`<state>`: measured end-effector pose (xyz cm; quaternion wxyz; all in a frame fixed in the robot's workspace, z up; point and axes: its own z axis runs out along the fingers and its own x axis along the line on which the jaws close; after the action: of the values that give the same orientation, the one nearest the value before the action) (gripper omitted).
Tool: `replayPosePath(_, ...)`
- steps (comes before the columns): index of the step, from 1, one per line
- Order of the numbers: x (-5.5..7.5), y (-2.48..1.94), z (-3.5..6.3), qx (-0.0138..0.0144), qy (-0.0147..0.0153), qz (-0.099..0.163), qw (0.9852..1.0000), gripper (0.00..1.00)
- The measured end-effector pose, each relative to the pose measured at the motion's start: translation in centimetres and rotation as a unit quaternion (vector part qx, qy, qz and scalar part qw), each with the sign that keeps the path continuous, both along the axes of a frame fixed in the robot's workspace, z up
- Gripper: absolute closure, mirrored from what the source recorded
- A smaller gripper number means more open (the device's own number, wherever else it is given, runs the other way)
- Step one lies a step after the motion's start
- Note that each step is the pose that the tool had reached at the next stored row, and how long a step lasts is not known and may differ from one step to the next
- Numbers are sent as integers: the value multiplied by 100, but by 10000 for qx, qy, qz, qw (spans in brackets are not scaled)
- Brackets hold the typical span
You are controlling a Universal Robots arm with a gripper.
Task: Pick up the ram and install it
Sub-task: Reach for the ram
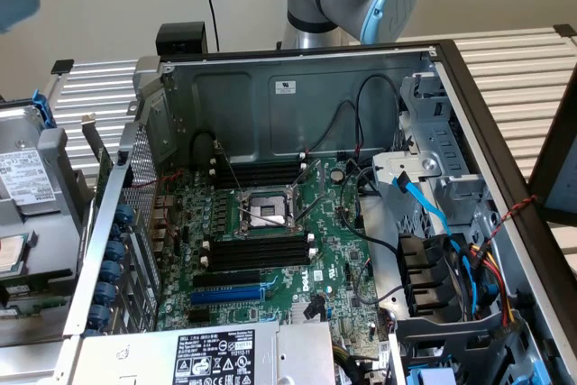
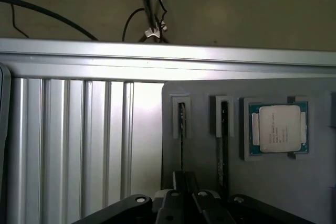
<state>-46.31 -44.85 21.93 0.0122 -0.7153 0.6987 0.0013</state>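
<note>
The gripper point(image 2: 184, 184) is pinching the ram point(image 2: 181, 129), its fingers pressed together on the stick's near end. The ram is sitting on edge in a slot of the grey holder plate point(image 2: 205, 156). A second stick point(image 2: 224, 135) and a processor point(image 2: 278, 129) are resting in the same plate. The plate is lying on a ribbed aluminium table point(image 2: 79, 145). Beyond the plate, black cables point(image 2: 47, 11) are hanging before a beige wall point(image 2: 252, 9).
</note>
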Motion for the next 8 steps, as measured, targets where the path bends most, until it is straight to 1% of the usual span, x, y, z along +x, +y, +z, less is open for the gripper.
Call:
replayPosePath(7,0,0,0,-1,0,0,10000,88)
replayPosePath(8,0,0,0,0,0,0,10000,87)
